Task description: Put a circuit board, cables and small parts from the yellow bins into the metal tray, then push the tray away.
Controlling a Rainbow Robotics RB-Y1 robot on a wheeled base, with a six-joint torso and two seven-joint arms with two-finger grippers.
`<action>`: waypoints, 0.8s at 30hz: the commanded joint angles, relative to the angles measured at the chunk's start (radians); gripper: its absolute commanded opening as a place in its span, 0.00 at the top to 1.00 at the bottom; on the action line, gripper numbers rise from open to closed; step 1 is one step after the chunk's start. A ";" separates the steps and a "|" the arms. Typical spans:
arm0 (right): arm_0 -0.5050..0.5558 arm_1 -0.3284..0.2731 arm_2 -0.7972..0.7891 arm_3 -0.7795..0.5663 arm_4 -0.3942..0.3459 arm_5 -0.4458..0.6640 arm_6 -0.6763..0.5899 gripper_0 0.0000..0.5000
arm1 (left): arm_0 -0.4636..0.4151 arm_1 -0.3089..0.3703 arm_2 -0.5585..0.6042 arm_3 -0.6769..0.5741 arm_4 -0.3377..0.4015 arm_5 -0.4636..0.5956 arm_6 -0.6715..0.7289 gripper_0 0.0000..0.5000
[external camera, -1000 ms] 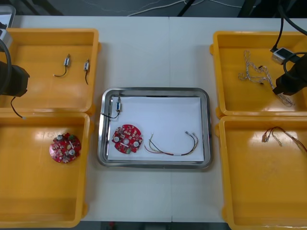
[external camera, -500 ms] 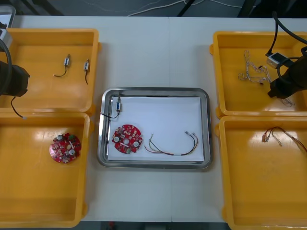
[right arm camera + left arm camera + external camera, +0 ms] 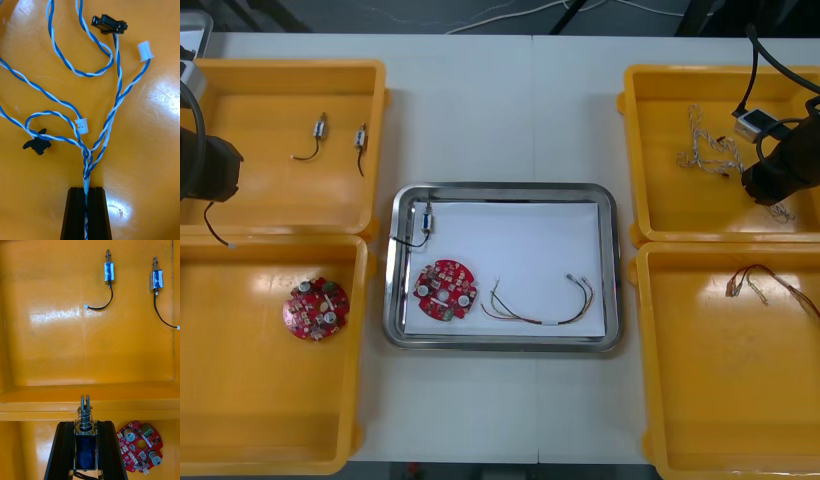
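Across the front view, the metal tray (image 3: 502, 188) sits mid-frame on the counter (image 3: 480, 100). It holds a red circuit board (image 3: 445, 291), a small metal part (image 3: 425, 218) and a red and yellow cable (image 3: 540, 308). At the frame's left edge the left tool (image 3: 210, 170) hangs over the upper-left yellow bin (image 3: 290, 66). At the right edge the right tool (image 3: 760, 185) is down in the upper-right yellow bin (image 3: 630, 150), at the twisted blue and white cables (image 3: 708, 150).

From the right wrist, the right tool's fingers are pinched almost together on one blue and white strand. The other strands fan out past the tips across the bin floor, ending in white and black connectors.

From the left wrist, the left tool clamps a held metal part (image 3: 85, 450) between its fingers, the spring end poking past the tips. A second circuit board (image 3: 139, 448) lies just beside the fingers, and two loose metal parts (image 3: 108, 272) rest in the bin beyond.
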 commanded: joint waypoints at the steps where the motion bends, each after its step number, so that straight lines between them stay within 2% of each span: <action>1: -0.025 0.000 0.012 -0.017 0.009 -0.012 -0.006 1.00 | 0.015 -0.013 0.032 -0.036 -0.015 0.006 0.039 1.00; 9: -0.027 -0.043 -0.005 -0.148 0.021 0.112 -0.009 1.00 | 0.015 -0.013 0.030 -0.037 -0.013 0.006 0.039 1.00; 14: -0.027 -0.063 -0.077 -0.221 0.026 0.239 -0.011 1.00 | 0.015 -0.013 0.032 -0.037 -0.013 0.006 0.036 1.00; 24: -0.027 -0.086 -0.178 -0.362 0.028 0.423 -0.020 1.00 | 0.015 -0.013 0.032 -0.037 -0.013 0.006 0.030 1.00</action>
